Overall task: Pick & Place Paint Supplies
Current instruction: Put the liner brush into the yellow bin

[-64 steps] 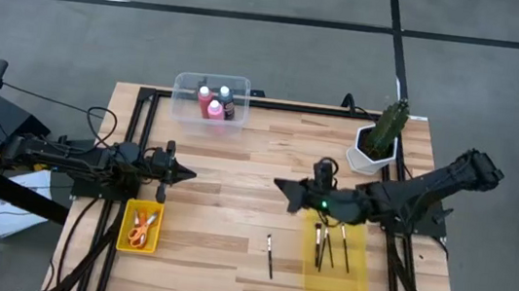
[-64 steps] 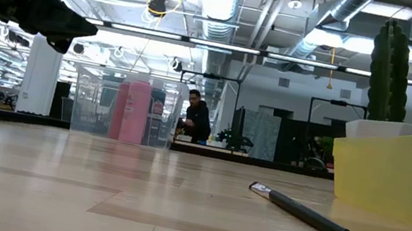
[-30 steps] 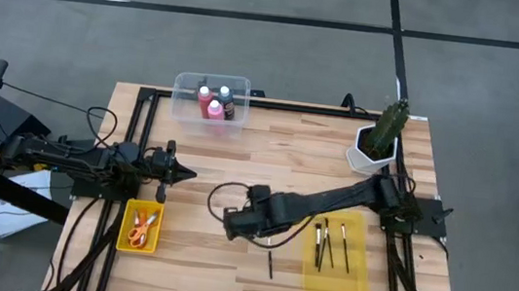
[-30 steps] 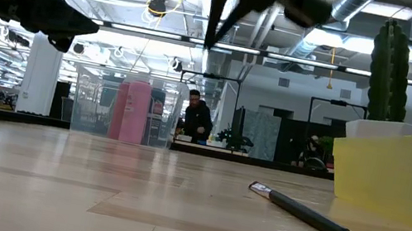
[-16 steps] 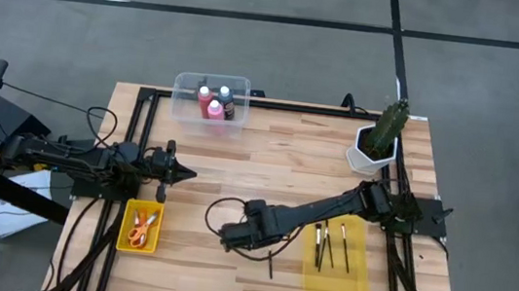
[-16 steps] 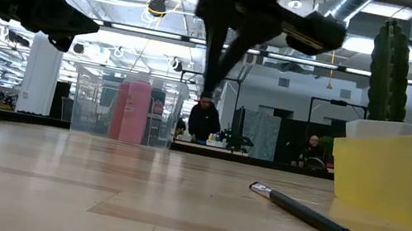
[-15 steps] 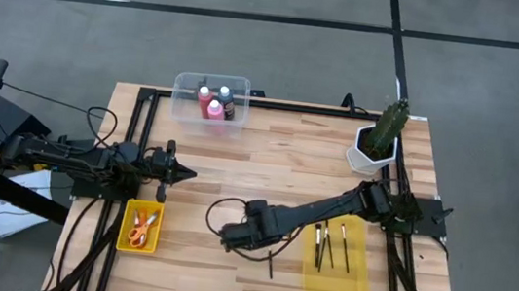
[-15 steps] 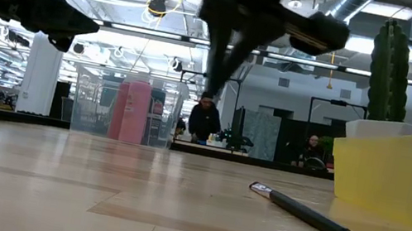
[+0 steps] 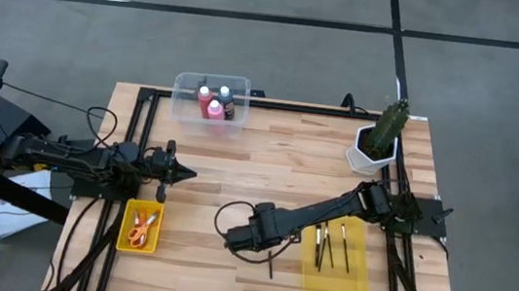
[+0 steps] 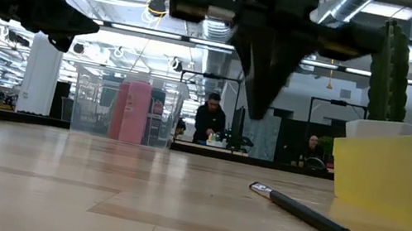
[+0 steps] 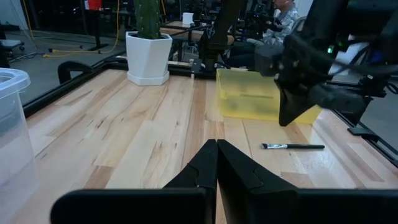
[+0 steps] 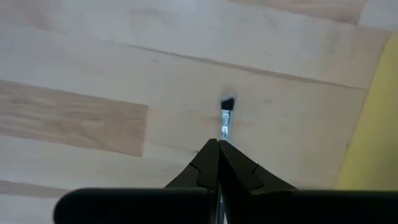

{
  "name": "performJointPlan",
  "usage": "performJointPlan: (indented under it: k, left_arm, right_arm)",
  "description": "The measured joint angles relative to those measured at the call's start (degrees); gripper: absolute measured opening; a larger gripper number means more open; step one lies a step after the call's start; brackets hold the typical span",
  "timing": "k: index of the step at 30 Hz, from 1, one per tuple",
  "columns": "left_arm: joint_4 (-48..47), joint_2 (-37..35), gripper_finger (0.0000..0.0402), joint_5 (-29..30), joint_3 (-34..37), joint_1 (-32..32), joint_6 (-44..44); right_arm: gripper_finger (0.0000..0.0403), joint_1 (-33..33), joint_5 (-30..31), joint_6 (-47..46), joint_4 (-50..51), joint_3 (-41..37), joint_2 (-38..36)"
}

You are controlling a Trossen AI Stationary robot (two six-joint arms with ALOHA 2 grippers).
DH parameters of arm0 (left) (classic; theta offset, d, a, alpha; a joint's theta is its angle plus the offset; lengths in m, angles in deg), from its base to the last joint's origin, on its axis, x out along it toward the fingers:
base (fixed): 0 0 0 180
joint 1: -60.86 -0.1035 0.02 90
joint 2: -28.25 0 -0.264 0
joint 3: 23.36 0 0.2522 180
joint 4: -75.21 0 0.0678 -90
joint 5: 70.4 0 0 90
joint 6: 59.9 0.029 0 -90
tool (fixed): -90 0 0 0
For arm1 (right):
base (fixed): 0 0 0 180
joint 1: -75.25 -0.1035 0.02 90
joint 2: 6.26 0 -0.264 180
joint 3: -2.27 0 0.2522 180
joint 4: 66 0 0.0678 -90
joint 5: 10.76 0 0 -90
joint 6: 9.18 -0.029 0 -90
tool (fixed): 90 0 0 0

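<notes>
My right gripper [image 9: 261, 243] hangs shut, fingers pointing down, above the bristle end of a thin dark-handled brush [image 9: 270, 263] that lies flat on the wood. In the low view its tip [image 10: 257, 113] is well clear of the table and of the brush [image 10: 303, 213]. The right wrist view shows the shut fingers [image 12: 217, 148] over the brush's ferrule and bristles [image 12: 226, 106]. My left gripper [image 9: 184, 172] waits shut above the table's left half. Four more brushes [image 9: 330, 246] lie in a yellow tray. Scissors [image 9: 140, 229] lie in a small yellow tray. Paint bottles [image 9: 213, 102] stand in a clear bin.
The yellow tray [image 9: 352, 279] sits just right of the loose brush. The small yellow tray [image 9: 123, 238] is near the table's left edge. The clear bin [image 9: 185, 91] is at the far edge, and a green plant in a white pot [image 9: 377, 144] at the far right corner. People show in the room beyond.
My right gripper has moved toward the table's near edge, stopping over the loose brush, and has come down lower while pointing downward. The brush has stayed where it was. My left arm has kept still.
</notes>
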Motion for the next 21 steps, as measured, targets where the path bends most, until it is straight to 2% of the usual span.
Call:
performJointPlan:
  k: [21]
  left_arm:
    - [0.0, 0.0, 0.0001, -0.26, 0.06, 0.02, 0.0]
  right_arm:
    - [0.0, 0.38, -0.13, 4.62, 1.36, -1.07, 0.03]
